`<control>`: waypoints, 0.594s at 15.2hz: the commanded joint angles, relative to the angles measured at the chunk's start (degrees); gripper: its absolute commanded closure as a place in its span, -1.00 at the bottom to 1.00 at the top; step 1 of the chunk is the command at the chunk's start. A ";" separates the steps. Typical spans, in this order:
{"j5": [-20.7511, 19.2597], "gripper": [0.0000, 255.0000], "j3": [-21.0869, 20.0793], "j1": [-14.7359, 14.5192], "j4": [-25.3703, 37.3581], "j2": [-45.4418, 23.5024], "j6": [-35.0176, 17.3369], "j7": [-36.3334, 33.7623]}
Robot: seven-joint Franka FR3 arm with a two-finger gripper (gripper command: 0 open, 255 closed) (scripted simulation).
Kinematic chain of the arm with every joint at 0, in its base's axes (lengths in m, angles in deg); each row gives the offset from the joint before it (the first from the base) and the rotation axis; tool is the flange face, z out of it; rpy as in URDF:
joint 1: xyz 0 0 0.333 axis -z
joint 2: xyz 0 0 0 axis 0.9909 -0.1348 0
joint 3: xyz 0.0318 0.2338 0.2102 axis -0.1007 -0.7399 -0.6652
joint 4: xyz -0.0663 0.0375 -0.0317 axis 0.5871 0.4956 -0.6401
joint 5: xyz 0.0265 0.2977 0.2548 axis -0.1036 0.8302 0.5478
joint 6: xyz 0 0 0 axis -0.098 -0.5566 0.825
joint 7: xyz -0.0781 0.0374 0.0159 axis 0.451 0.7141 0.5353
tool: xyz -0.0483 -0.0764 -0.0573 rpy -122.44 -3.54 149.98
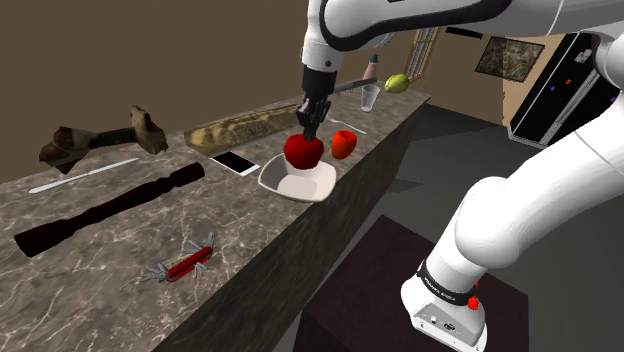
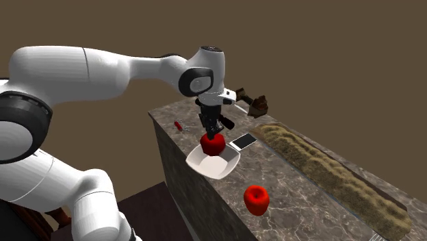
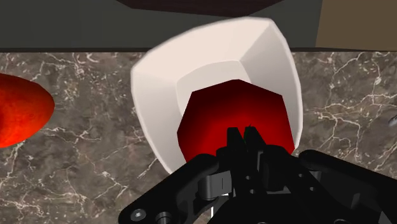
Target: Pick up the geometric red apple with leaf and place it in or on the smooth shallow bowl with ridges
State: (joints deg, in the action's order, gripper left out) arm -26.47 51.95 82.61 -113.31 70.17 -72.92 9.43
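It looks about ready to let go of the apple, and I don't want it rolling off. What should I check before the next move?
1. Apple inside the bowl rim: ok, as the wrist view shows.
2. Tool closed on the apple's top: ok.
3. Apple touching the bowl's floor: cannot tell.
4. Bowl safely on the counter: cannot tell; it sits right at the edge.
5. Phone and red fruit apart from the bowl: ok.
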 commanded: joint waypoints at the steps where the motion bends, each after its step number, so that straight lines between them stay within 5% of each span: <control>1: 0.03 1.00 0.05 0.02 -1.62 0.07 -1.61 0.18; 9: 0.12 1.00 -0.14 -0.03 -5.39 -0.68 -6.13 0.26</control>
State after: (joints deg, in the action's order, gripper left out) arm -26.36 51.83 82.59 -118.55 69.44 -78.89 9.71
